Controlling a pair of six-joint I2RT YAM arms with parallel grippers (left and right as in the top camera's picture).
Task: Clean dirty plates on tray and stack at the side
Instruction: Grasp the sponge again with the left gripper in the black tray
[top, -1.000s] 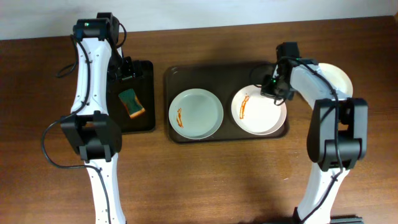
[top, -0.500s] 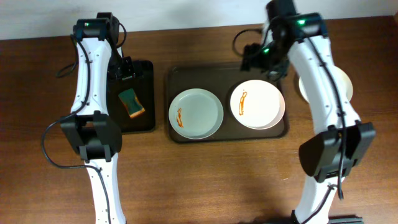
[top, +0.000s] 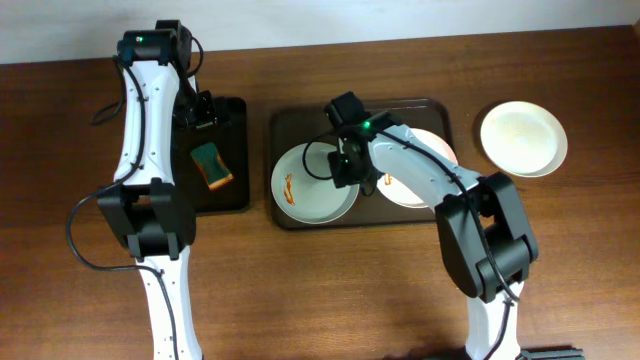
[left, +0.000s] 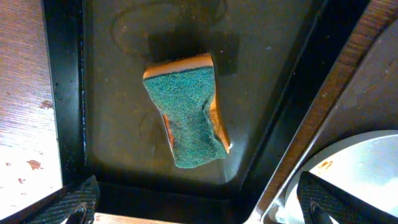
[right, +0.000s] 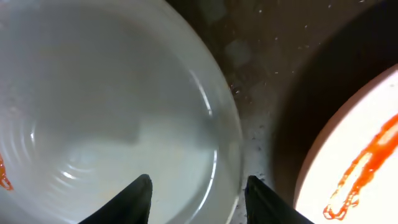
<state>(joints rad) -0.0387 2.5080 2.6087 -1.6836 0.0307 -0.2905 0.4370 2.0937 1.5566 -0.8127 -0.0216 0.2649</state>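
A pale green plate (top: 305, 185) with an orange smear lies at the left of the brown tray (top: 285, 118). A white plate (top: 432, 150) with an orange smear lies at the tray's right, partly under my right arm. My right gripper (top: 345, 168) is open, its fingers on either side of the pale plate's right rim (right: 225, 134); the white plate (right: 360, 155) is just beside it. A green-and-orange sponge (top: 212, 165) lies in the black tray (top: 235, 195). My left gripper (top: 200, 110) is open above the sponge (left: 189, 112), its fingers (left: 199, 202) wide apart.
A clean cream plate (top: 523, 138) sits on the table to the right of the brown tray. The black tray's rim (left: 62, 93) and the pale plate's edge (left: 360, 168) show in the left wrist view. Bare wood table lies in front.
My right arm has swung from the white plate's far right edge, up and over, down to the pale plate's right rim. The left arm has not moved.
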